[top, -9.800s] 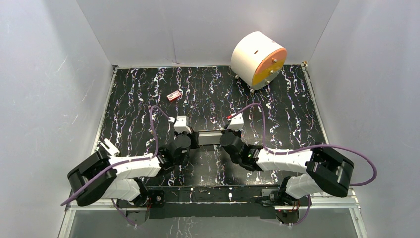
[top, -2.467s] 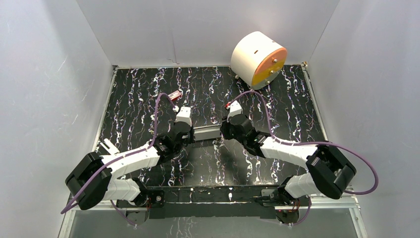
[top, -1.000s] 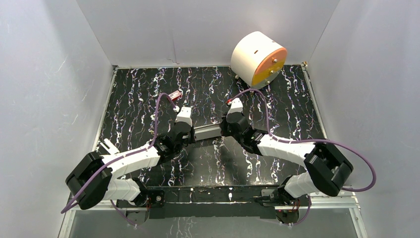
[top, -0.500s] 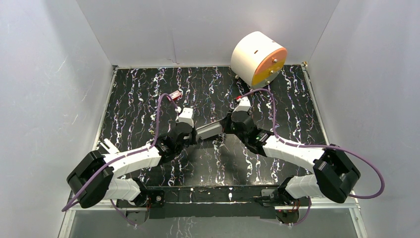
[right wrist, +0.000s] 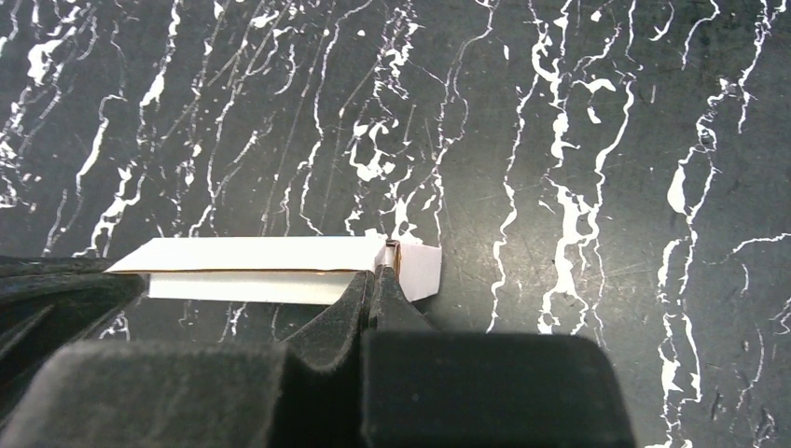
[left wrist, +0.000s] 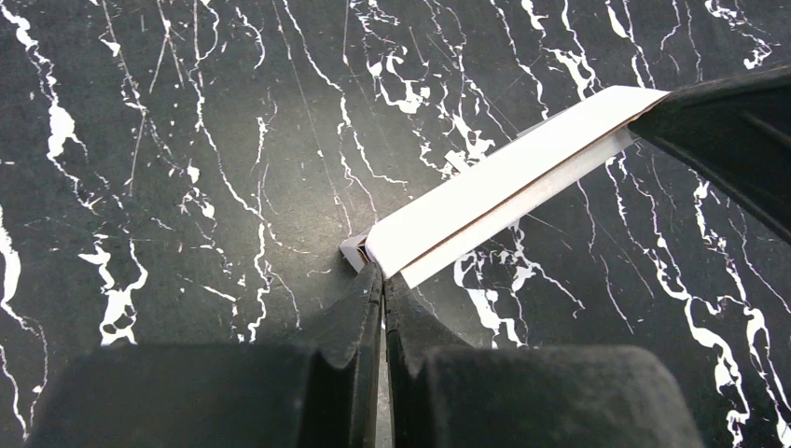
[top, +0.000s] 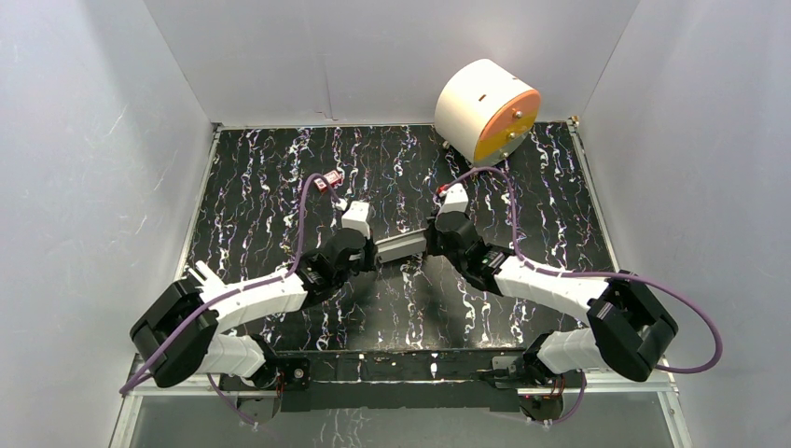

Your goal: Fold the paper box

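The paper box point(top: 401, 246) is a long, flattened white cardboard strip held between both arms above the middle of the black marbled table point(top: 261, 205). My left gripper point(top: 373, 256) is shut on its left end, seen up close as the left gripper point(left wrist: 383, 273) pinching a corner of the paper box point(left wrist: 508, 182). My right gripper point(top: 430, 242) is shut on the other end. In the right wrist view the right gripper point(right wrist: 382, 269) clamps a folded seam of the paper box point(right wrist: 252, 254), with a small tab point(right wrist: 420, 269) sticking out beyond the fingertips.
A big white cylinder with an orange face point(top: 487, 110) stands at the back right. A tiny red item point(top: 326, 182) lies at the back left, behind the left wrist. Grey walls close in the table on three sides.
Over the last second both grippers shifted a little to the right with the box between them. Its right end now sits farther back than its left. Both stay shut.
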